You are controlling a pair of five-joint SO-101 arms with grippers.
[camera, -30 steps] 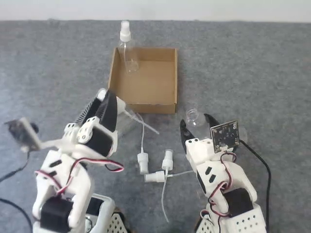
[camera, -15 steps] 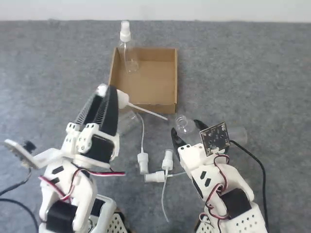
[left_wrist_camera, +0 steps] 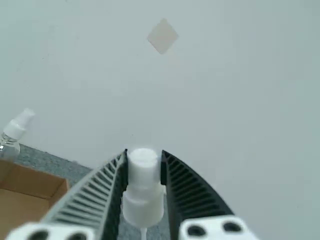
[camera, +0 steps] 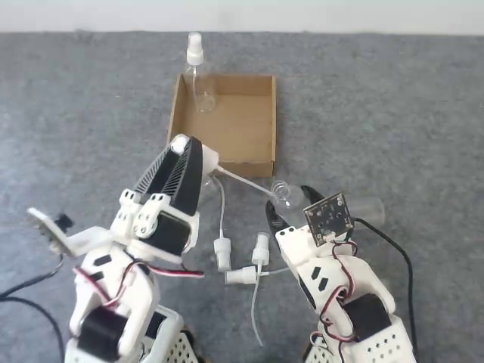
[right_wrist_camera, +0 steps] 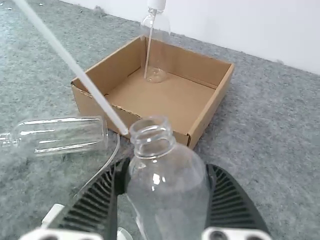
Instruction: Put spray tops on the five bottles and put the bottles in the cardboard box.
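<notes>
My left gripper (camera: 187, 145) is shut on a white spray top (camera: 206, 159), also gripped in the left wrist view (left_wrist_camera: 144, 185). Its thin tube (camera: 246, 180) slants toward a clear bottle (camera: 281, 190) that my right gripper (camera: 287, 198) is shut on. In the right wrist view the tube (right_wrist_camera: 75, 70) ends just beside the open mouth of that bottle (right_wrist_camera: 165, 185). The cardboard box (camera: 227, 162) lies beyond, with one capped bottle (camera: 198, 72) standing in its far left corner.
A bare bottle (right_wrist_camera: 55, 135) lies on the grey carpet in front of the box. Another clear bottle (camera: 372, 208) lies right of my right arm. Three loose spray tops (camera: 221, 249) (camera: 261, 248) (camera: 242, 276) with tubes lie between the arms.
My left gripper has swung right with the spray top, bringing its tube tip to the bottle's mouth. My right gripper has shifted slightly left with the bottle.
</notes>
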